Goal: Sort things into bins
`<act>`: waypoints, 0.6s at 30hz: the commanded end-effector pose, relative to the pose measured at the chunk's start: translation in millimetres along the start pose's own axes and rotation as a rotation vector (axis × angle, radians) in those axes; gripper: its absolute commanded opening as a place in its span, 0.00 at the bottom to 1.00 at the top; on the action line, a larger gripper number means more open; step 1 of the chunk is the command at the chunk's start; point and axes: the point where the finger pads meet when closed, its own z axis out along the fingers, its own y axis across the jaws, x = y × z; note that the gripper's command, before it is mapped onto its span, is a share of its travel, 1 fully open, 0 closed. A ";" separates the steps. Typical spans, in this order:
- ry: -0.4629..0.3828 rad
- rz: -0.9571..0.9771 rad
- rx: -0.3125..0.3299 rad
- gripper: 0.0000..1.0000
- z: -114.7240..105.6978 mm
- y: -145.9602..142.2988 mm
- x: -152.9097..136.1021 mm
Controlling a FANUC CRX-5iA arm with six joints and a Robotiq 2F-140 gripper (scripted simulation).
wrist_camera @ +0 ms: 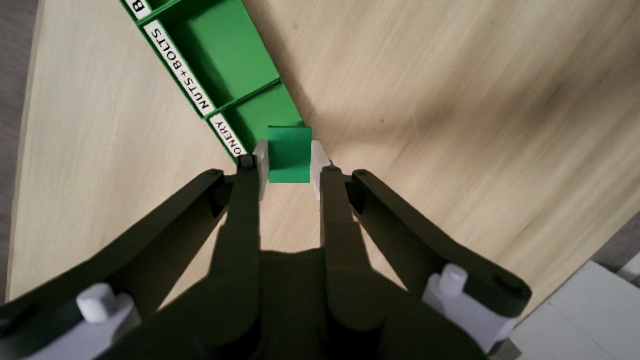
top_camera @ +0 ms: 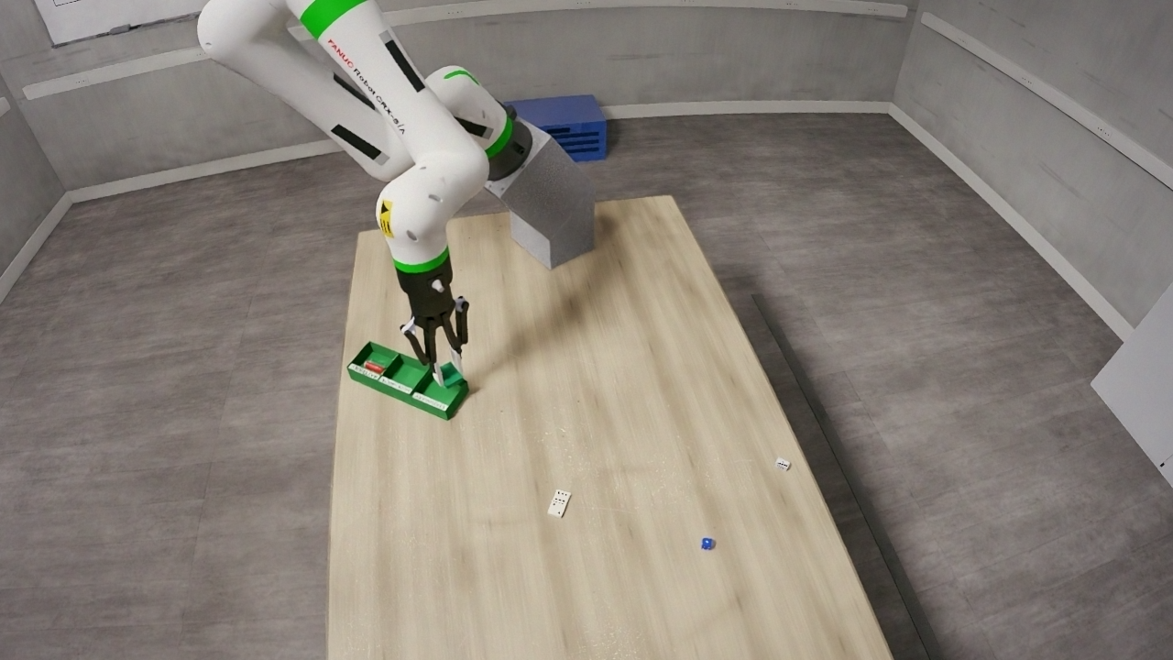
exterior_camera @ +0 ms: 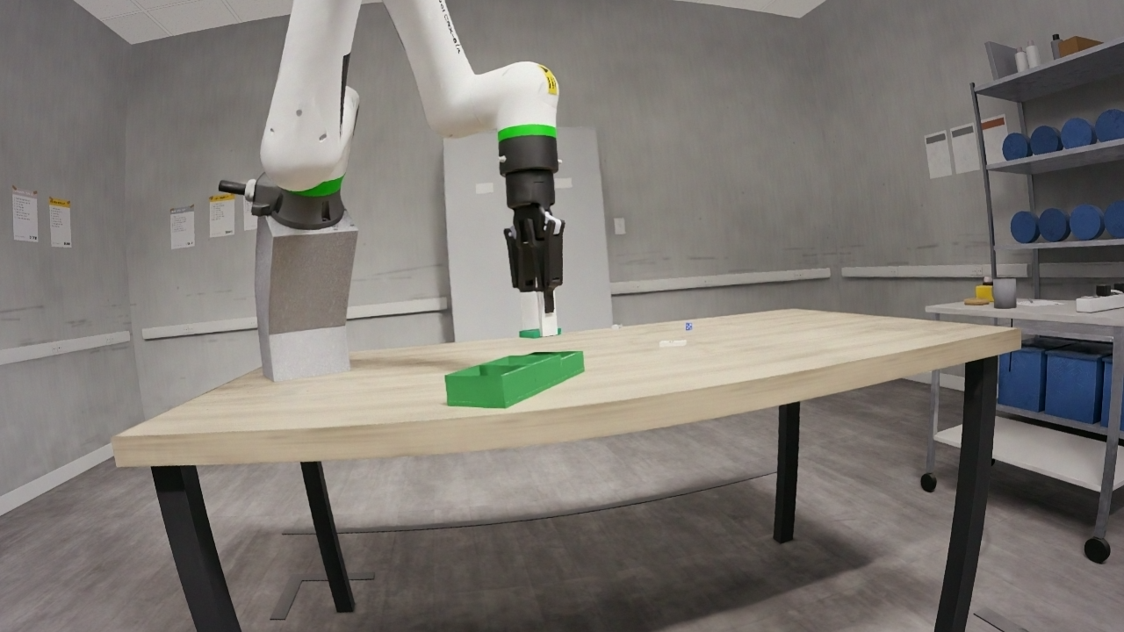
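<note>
My gripper point(top_camera: 448, 372) point(exterior_camera: 538, 325) point(wrist_camera: 289, 154) is shut on a green block point(exterior_camera: 539, 333) point(wrist_camera: 289, 167), above the end compartment of the green bin row point(top_camera: 460, 401) point(exterior_camera: 510, 390) point(wrist_camera: 250, 94). In the wrist view the block overlaps that compartment's end. Its label point(wrist_camera: 227, 135) shows "ONERY"; the rest is hidden. The middle label point(wrist_camera: 179, 67) reads NUTS+BOLTS; the third label point(wrist_camera: 137, 7) shows only a "B". A red thing point(top_camera: 374, 367) lies in the far left compartment. A white domino-like tile point(top_camera: 559, 502) point(exterior_camera: 673, 343), a blue die point(top_camera: 707, 543) point(exterior_camera: 688, 326) and a small white block with dark marks point(top_camera: 783, 464) lie on the table.
The bin row stands near the left edge of the wooden table point(top_camera: 623, 393) point(exterior_camera: 786, 346) in the top view. The arm's grey pedestal point(top_camera: 551, 217) point(exterior_camera: 305, 306) stands at the table's back. The small white block lies near the right edge.
</note>
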 end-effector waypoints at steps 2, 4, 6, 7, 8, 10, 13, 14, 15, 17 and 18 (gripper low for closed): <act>-0.004 0.192 0.003 0.29 0.0 -17.8 12.8; -0.004 0.262 0.002 0.29 0.0 -17.8 12.8; -0.004 0.328 0.000 0.29 0.0 -17.8 12.8; -0.004 0.360 -0.001 0.29 0.0 -17.8 12.8; -0.004 0.360 -0.001 0.29 0.0 -17.8 12.8; -0.004 0.453 -0.004 0.29 0.0 -17.8 12.8; -0.004 0.534 -0.008 0.29 0.0 -17.8 12.8; -0.004 0.565 -0.010 0.29 0.0 -17.8 12.8; -0.003 0.596 -0.011 0.29 0.0 -17.8 12.8; -0.003 0.659 -0.014 0.29 0.0 -17.8 12.8; -0.002 0.690 -0.016 0.29 0.0 -17.8 12.8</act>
